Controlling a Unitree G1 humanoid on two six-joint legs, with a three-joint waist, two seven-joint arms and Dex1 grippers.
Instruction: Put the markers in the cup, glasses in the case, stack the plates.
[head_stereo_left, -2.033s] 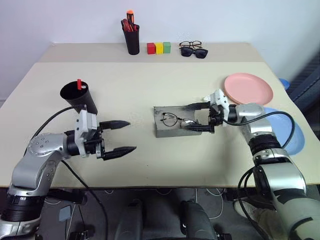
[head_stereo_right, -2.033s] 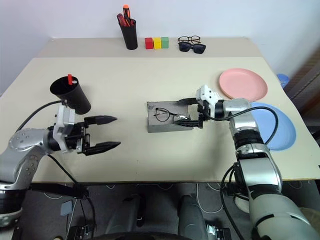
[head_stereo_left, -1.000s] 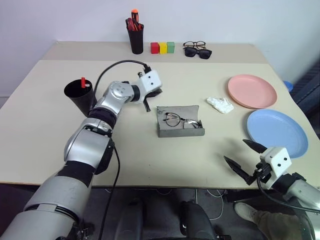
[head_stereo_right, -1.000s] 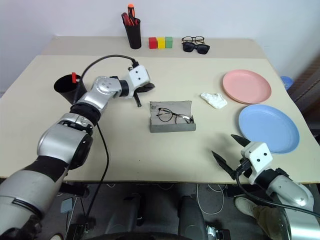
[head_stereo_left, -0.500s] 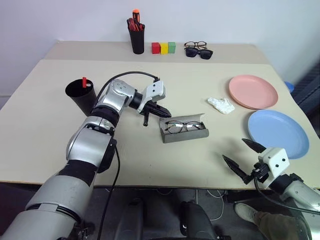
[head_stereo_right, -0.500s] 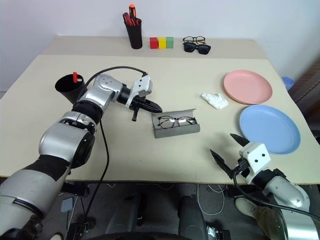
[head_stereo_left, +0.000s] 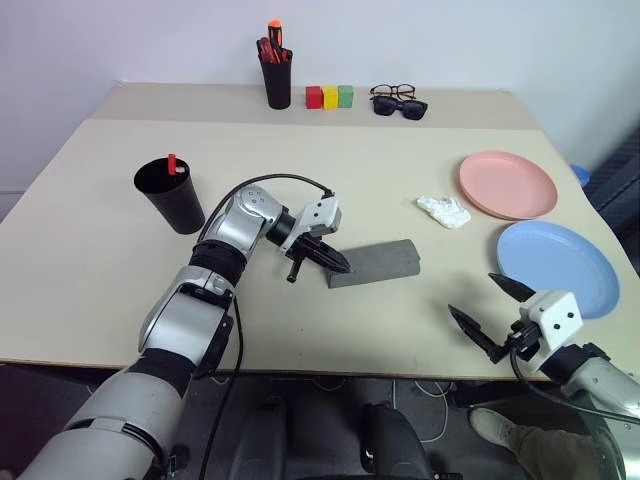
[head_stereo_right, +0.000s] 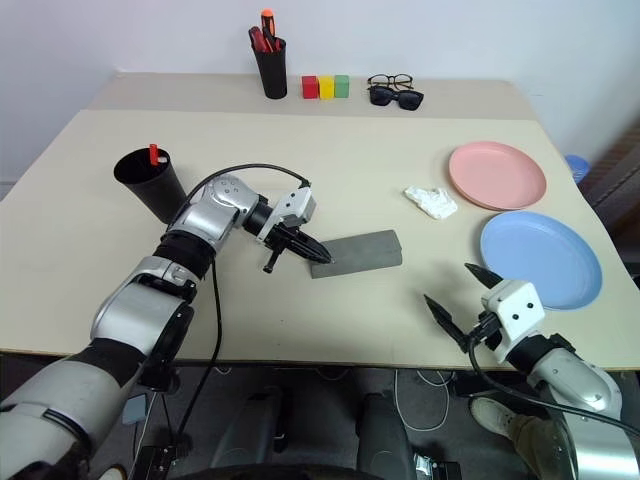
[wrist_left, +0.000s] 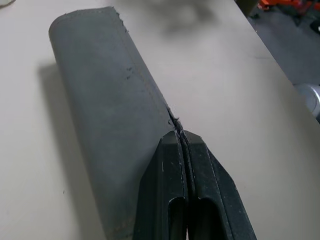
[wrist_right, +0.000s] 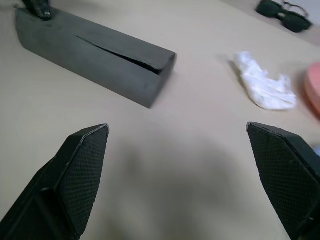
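Left tool (head_stereo_left: 338, 264), fingers together, presses on the closed case (head_stereo_left: 375, 262); right tool (head_stereo_left: 492, 312), fingers apart, hovers near the case

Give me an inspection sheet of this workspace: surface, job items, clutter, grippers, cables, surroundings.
Surface: beige table, two boards joined at the back.
Job's things: grey case lid down; black cup holds a red-capped marker; pink plate and blue plate lie side by side, unstacked.
Clutter: pen holder, three colour blocks, spare spectacles and sunglasses at the back; crumpled white tissue.
Grippers: left gripper shut, tips on the case's lid edge; right gripper open, holding nothing, near the front edge.
Cables: black cable loops over the left arm.
Surroundings: white wall behind.
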